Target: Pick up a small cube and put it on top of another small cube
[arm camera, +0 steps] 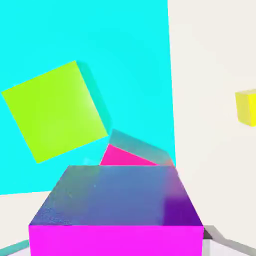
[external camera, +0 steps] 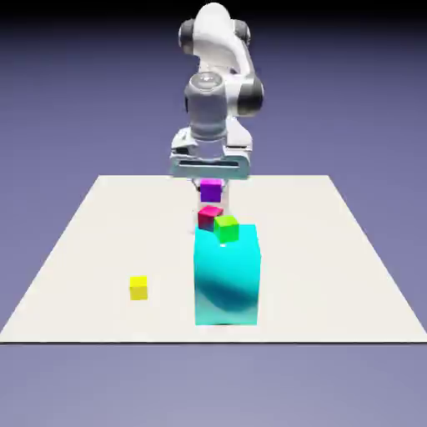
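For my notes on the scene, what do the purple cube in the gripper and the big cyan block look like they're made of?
Both rendered, so uncertain. Purple cube: probably glossy plastic, its top showing a soft greyish sheen in the hand view. Cyan block: smooth plastic-like solid, with a dark curved reflection on its front.

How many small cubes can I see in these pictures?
4. The purple cube is held in the tool; the green cube lies on the big cyan block; the crimson cube sits on that block; the yellow cube lies apart on the table.
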Controlling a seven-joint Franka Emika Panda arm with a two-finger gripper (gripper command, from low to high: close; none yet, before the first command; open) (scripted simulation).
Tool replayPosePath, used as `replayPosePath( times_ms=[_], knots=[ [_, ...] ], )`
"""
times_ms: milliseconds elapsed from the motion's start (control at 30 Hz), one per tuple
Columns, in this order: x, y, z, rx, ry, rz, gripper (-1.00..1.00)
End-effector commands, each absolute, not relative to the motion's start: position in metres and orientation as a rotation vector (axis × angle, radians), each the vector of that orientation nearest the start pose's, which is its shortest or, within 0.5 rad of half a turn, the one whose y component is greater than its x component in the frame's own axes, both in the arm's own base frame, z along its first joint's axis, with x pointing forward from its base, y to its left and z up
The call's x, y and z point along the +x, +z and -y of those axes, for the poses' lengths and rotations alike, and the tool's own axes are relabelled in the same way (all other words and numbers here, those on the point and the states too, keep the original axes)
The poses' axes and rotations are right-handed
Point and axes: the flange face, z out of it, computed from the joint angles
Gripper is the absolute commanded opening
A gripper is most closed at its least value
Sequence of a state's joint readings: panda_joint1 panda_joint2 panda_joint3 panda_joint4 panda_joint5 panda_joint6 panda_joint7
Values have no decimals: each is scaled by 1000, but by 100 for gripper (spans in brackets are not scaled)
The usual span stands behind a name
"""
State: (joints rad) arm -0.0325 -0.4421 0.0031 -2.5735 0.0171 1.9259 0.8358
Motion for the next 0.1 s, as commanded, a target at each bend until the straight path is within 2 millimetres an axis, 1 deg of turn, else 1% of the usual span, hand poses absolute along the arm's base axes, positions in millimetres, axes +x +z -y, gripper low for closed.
replayPosePath(
  times_ms=[0, 33, 67],
  knots=[
    [373, 397, 10, -2897, 310, -1351, 100],
    [373, 397, 10, -2897, 310, -1351, 100],
    [376, 412, 10, -2897, 310, -1351, 100]
  ],
)
